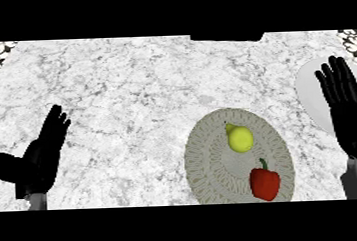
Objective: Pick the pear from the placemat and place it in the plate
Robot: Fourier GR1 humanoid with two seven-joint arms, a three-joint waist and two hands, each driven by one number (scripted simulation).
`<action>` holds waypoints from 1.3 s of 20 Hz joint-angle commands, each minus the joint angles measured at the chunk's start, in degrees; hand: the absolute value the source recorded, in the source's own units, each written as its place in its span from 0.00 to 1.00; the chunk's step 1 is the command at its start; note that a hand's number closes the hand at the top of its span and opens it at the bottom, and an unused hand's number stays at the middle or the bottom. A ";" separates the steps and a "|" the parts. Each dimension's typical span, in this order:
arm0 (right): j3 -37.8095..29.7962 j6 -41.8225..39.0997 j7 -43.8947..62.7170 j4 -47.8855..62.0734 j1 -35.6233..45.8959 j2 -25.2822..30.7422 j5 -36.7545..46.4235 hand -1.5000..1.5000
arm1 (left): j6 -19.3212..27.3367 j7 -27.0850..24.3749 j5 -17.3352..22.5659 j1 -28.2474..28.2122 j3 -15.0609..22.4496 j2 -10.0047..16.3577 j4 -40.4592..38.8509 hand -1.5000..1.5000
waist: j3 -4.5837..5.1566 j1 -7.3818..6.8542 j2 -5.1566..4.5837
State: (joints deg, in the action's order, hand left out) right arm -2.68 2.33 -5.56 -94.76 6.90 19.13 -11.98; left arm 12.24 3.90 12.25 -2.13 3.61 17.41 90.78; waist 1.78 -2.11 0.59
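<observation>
Pear (pixel 239 138) lies on the round placemat (pixel 209 164), in its upper half. It is yellow and smooth, fat at one end and thin at the other, with a small dark stem at the thin end. A red pepper (pixel 266 183) with a green stem lies on the same placemat, below the pear and apart from it. The placemat is grey with a woven look and sits on the white and grey stone bench (pixel 136 84).

The white plate (pixel 310 85) is just right of the placemat. The right hand (pixel 349 111) shows in front of the plate and hides much of it. This hand is flat, with straight fingers close together, and holds nothing. The left hand (pixel 38 157) is well to the left of the placemat, with straight fingers and its thumb sticking out, and holds nothing. A dark shape (pixel 226 37) above the placemat is cut off, and I cannot tell what it is.
</observation>
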 commanded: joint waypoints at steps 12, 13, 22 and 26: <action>23.53 18.92 26.57 24.85 19.21 -17.72 24.51 0.00 | -8.07 -6.92 -2.93 2.99 3.34 2.15 -6.45 0.50 | -1.72 0.10 -1.04; 26.84 20.94 25.05 23.17 15.86 -18.66 25.89 0.00 | -7.71 -7.56 -2.81 4.43 1.95 1.77 -8.52 0.50 | -1.74 1.21 -0.81; 28.35 17.45 43.17 9.20 16.64 -13.90 38.44 0.00 | -11.29 -10.87 -3.83 4.83 -1.13 1.55 -13.86 0.50 | -1.75 2.31 -0.45; 26.77 4.20 51.42 8.71 21.75 -6.42 36.57 0.00 | -10.03 -12.23 -4.84 6.33 -1.11 0.47 -16.47 0.50 | -1.69 2.55 -0.53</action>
State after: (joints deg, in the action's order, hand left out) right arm 24.77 14.08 38.50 -85.22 25.04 8.70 23.90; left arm 1.96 -8.12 8.01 2.22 2.84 18.55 77.02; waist 0.07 0.15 0.11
